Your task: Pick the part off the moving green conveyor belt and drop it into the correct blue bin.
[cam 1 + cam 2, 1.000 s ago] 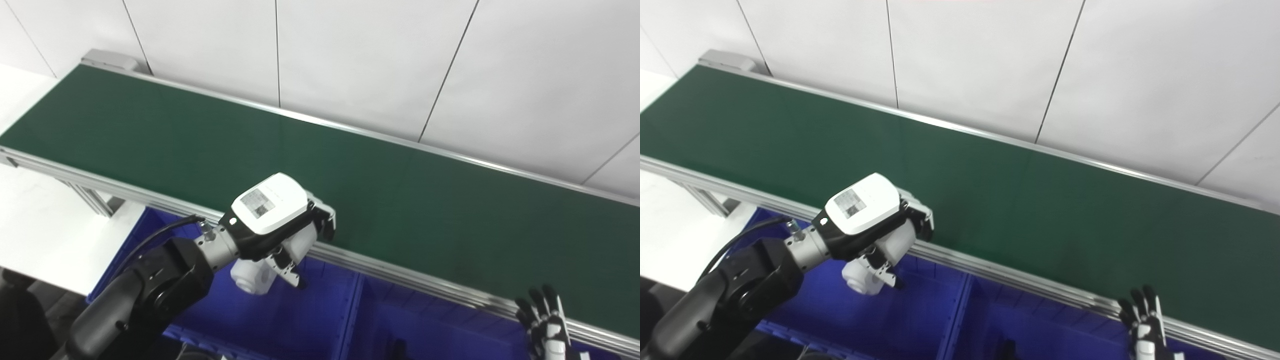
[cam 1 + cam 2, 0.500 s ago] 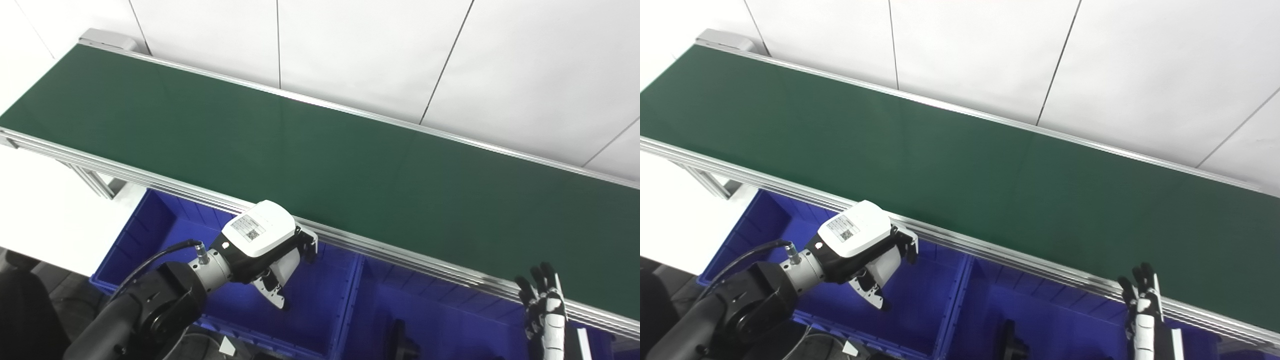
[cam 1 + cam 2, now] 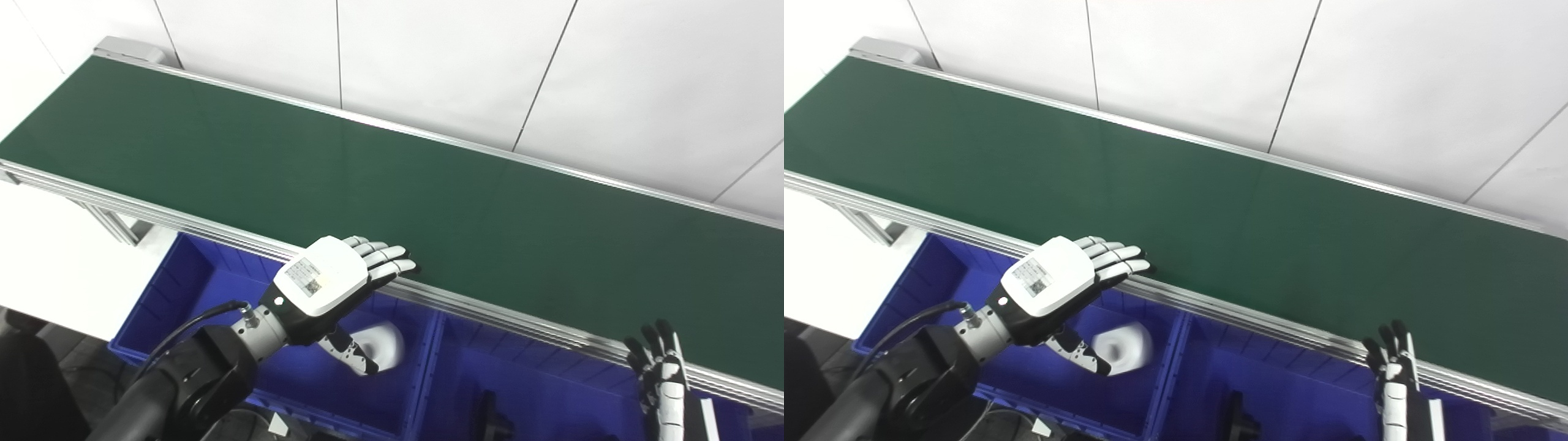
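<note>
now left hand (image 3: 327, 282) splayed, empty — above left bin (image 3: 184, 288) | white part (image 3: 380, 343) inside | right hand (image 3: 661, 373) open

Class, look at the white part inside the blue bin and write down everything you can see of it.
The white part is a smooth, rounded piece that looks like plastic, blurred, so finer detail cannot be read. It sits inside the left blue bin, near the bin's right wall, below the conveyor rail. The left hand is open above it, fingers spread, its thumb crossing in front of the part. Whether anything touches the part cannot be told.
</note>
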Controlling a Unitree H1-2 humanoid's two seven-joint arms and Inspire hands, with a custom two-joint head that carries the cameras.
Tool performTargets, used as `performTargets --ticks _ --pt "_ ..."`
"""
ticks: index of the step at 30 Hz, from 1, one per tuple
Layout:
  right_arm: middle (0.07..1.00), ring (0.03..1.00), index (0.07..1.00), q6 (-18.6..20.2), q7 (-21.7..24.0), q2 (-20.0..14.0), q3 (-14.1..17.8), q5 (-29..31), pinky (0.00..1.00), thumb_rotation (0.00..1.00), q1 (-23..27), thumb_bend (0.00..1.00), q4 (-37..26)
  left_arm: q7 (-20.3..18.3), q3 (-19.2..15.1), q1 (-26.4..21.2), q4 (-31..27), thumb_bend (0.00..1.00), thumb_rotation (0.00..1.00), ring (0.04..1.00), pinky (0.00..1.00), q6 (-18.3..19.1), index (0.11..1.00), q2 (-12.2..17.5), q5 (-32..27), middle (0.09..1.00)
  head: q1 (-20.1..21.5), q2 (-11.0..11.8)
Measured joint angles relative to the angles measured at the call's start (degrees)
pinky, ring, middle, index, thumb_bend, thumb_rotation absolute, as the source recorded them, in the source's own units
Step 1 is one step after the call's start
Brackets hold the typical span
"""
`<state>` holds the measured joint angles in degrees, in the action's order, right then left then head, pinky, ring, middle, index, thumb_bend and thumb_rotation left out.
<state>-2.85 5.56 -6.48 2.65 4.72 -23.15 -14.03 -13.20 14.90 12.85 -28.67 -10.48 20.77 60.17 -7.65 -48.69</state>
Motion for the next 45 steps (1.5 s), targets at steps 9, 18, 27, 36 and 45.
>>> performTargets --ticks 9,18,27,36,45 --pt "0.964 0.918 0.998 0.0 -0.2 0.7 -0.9 -1.6 0.91 0.97 -0.1 0.57 -0.1 3.7 -3.0 2.1 -0.3 0.82 0.48 0.918 0.83 -0.8 0.943 -3.5 -10.8 0.980 7.2 -0.4" --pt "0.968 0.920 0.999 0.0 -2.3 4.3 -4.1 -6.4 0.89 0.97 -0.2 0.54 -0.4 2.3 -4.6 11.5 -5.5 0.67 0.74 0.999 0.97 10.5 1.000 -14.2 -36.7 1.000 20.9 0.4" --pt "0.978 0.924 0.992 0.0 -5.3 8.8 -7.2 -10.9 0.91 0.98 0.5 0.57 1.6 1.6 -12.0 8.6 8.4 0.67 0.74 0.981 0.95 15.3 1.000 -11.7 -52.7 1.000 32.8 -0.3" --pt "0.972 0.914 0.980 -0.1 -9.3 13.2 -9.1 -15.2 0.85 0.95 2.5 0.64 6.3 -0.8 -13.5 6.5 13.7 0.75 0.70 1.000 1.00 12.0 1.000 -7.2 -59.5 1.000 43.7 1.1" --pt "0.971 0.909 0.970 -3.1 -13.6 13.4 -9.8 -18.0 0.86 0.99 4.5 0.74 11.5 -3.0 -14.3 6.3 17.8 0.65 0.66 1.000 1.00 8.8 1.000 -4.9 -64.1 1.000 51.8 6.5"
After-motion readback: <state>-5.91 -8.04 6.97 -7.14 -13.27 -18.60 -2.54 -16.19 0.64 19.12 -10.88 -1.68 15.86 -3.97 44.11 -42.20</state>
